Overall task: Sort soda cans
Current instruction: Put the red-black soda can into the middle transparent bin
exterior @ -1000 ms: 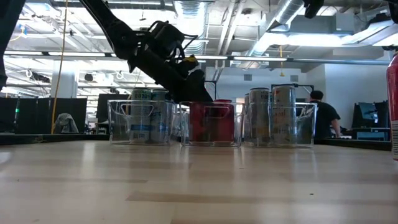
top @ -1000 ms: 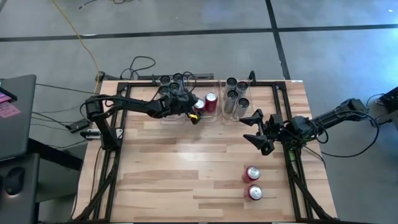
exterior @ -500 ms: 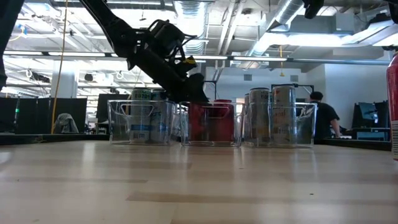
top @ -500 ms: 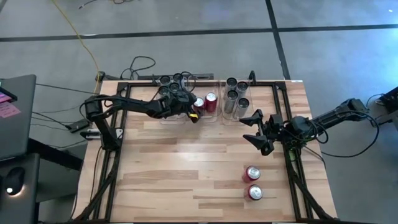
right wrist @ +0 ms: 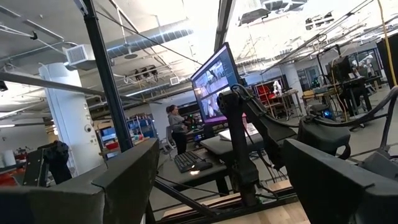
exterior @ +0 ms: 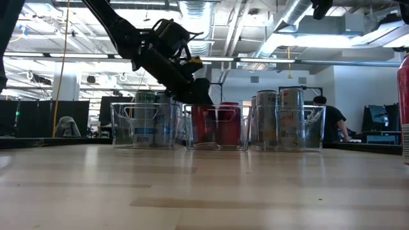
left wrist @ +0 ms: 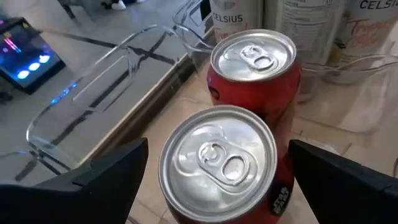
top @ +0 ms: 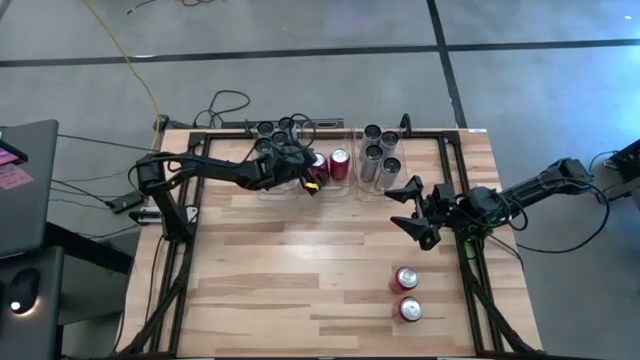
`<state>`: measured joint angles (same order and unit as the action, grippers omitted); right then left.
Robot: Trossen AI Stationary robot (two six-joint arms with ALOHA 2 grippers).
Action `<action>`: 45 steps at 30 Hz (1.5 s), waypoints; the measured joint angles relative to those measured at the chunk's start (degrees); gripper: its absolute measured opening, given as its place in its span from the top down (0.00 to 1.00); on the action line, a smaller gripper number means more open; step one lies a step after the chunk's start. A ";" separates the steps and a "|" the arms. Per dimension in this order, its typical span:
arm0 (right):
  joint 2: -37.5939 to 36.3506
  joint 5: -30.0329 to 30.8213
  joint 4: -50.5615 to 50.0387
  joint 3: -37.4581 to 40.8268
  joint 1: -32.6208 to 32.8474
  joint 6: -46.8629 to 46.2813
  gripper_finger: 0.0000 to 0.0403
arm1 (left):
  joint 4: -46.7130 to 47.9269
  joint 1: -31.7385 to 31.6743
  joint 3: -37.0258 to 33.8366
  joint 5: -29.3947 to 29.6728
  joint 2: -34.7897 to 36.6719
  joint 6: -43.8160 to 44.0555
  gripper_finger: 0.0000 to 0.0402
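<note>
My left gripper [top: 312, 176] hangs open over the middle clear bin [exterior: 216, 128] at the far edge. In the left wrist view its fingers [left wrist: 115, 177] stand on either side of the nearer red can [left wrist: 219, 165] with a thin gap on each side. That can stands upright on the bin floor beside a second red can [left wrist: 254, 62]. Two more red cans [top: 404, 279] [top: 410, 309] stand on the table at near right. Silver cans fill the left bin [top: 272, 136] and the right bin [top: 380, 152]. My right gripper [top: 412, 211] waits open above the table's right side.
Three clear bins stand in a row along the far edge. A black frame rail [top: 455, 190] runs along the table's right side by the right arm. Bare wood [top: 300, 270] lies at the centre and near left. A person [exterior: 329, 118] shows in the room behind.
My left gripper has shifted a little at the same height, staying over the red cans in the middle bin. The red can it stood over stays upright in the bin. The right arm has kept still.
</note>
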<state>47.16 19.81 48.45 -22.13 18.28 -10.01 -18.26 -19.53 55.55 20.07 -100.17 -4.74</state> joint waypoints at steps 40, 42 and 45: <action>0.02 0.05 -17.31 -4.04 1.36 -8.79 0.11 | 4.74 11.68 -9.70 -0.43 21.99 3.11 0.05; 0.14 0.05 -23.02 -7.67 3.24 -9.85 0.11 | 2.26 13.61 -12.81 -0.40 24.56 4.25 0.05; 1.16 3.23 -32.00 -12.95 7.12 -10.81 0.11 | 0.27 16.73 -16.19 -0.40 27.08 5.21 0.05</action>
<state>48.32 23.04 16.45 -35.08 25.40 -20.82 -17.99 -2.80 39.36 19.67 -73.09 0.47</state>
